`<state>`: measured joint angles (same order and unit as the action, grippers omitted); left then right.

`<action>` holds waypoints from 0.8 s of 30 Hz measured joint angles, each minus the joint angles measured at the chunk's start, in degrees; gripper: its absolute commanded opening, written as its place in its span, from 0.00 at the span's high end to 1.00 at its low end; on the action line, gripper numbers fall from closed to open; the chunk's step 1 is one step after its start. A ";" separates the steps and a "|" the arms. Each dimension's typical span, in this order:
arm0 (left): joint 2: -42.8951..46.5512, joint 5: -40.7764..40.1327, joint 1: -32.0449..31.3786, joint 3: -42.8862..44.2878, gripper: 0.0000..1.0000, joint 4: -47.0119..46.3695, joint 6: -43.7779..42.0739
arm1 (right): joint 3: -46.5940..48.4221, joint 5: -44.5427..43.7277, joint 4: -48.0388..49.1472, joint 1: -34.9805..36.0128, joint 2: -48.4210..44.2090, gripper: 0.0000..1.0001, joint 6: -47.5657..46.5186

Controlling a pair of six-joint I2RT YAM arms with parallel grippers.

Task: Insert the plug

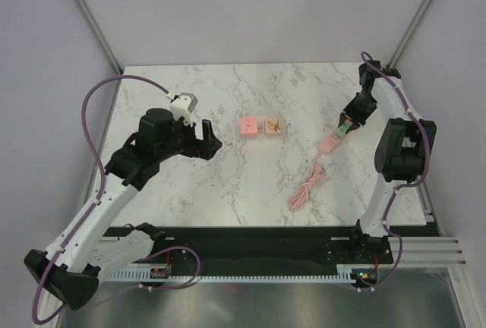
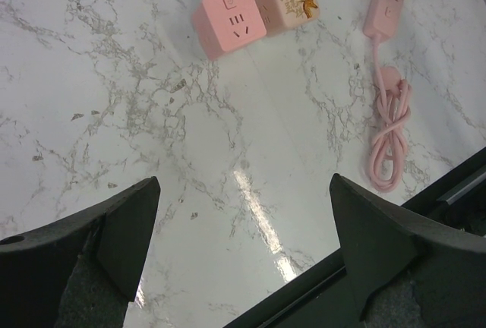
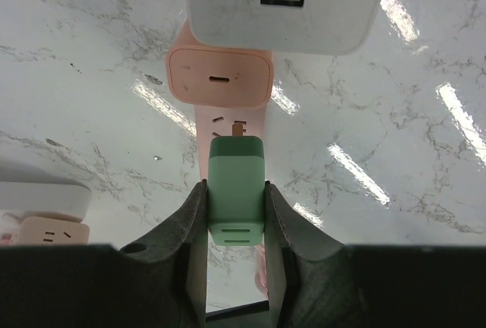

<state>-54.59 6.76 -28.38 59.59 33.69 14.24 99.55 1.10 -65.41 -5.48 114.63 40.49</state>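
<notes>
the left arm (image 1: 114, 187) rises from its base at the near left corner and leans forward and inward, elbow bent, wrist turned toward the middle. the left hand (image 1: 210, 140) hangs above the tabletop (image 1: 250, 191), its two dark fingers (image 2: 114, 229) spread wide with nothing between them. the right arm (image 1: 399, 149) stands along the right edge, reaches to the far side, then doubles back at the wrist toward the centre. the right hand (image 3: 235, 190) points down at a slant, both fingers pressed against the sides of a green plug (image 3: 236, 165).
</notes>
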 measured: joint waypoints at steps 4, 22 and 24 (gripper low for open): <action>0.00 -0.66 -0.09 0.00 0.00 0.00 0.00 | 0.00 0.35 0.04 0.00 1.14 1.00 0.00; 0.00 -1.07 -0.26 0.00 0.00 0.00 0.00 | -0.87 1.60 0.50 -0.02 2.23 1.00 0.04; 0.00 -1.29 -0.33 0.00 0.00 0.00 0.00 | -0.87 1.86 0.48 -0.02 2.23 1.00 0.04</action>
<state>-54.59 5.48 -28.71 59.59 33.69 14.24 98.67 2.96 -64.93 -5.50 116.86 40.53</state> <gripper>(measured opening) 0.995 0.343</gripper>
